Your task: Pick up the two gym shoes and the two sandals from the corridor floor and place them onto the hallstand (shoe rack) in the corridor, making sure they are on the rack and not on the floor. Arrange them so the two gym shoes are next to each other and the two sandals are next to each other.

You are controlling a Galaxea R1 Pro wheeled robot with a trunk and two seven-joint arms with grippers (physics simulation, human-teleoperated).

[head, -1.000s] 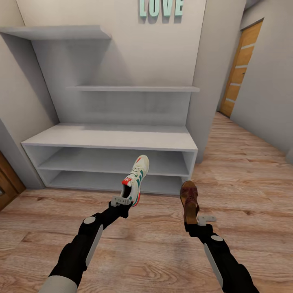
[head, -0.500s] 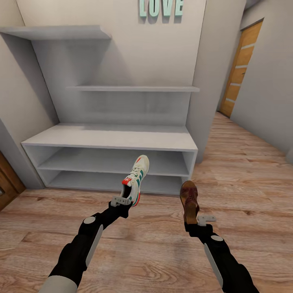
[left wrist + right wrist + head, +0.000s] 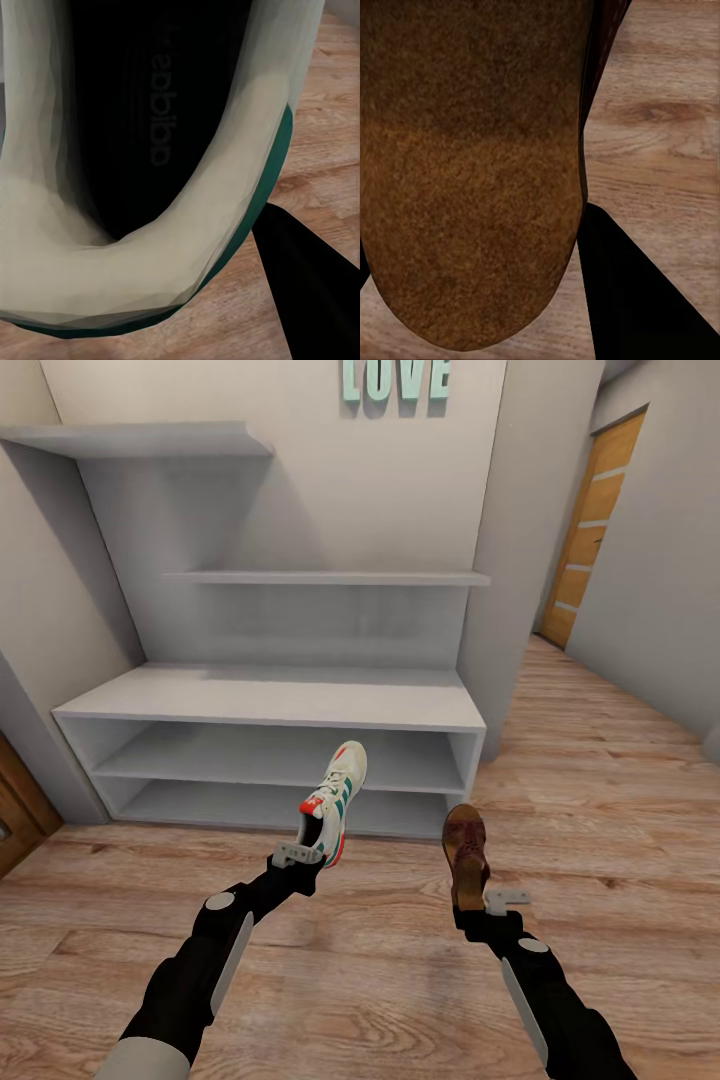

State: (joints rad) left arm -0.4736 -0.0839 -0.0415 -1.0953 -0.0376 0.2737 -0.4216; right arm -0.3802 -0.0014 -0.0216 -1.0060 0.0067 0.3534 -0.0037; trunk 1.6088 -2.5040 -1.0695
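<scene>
Head view: left gripper [image 3: 300,857] is clamped on a sneaker's [image 3: 336,800] heel, right gripper [image 3: 480,900] on a sandal's [image 3: 466,855] end, both held above the floor [image 3: 380,970]. Raise both clear of the bench top [image 3: 270,698] edge before you reach forward.

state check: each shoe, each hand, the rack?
gym shoe: off the floor, held at the heel by the left hand, toe toward the rack.
sandal: off the floor, held by the right hand.
hallstand: bench top and both lower shelves bare.
door: closed.
</scene>
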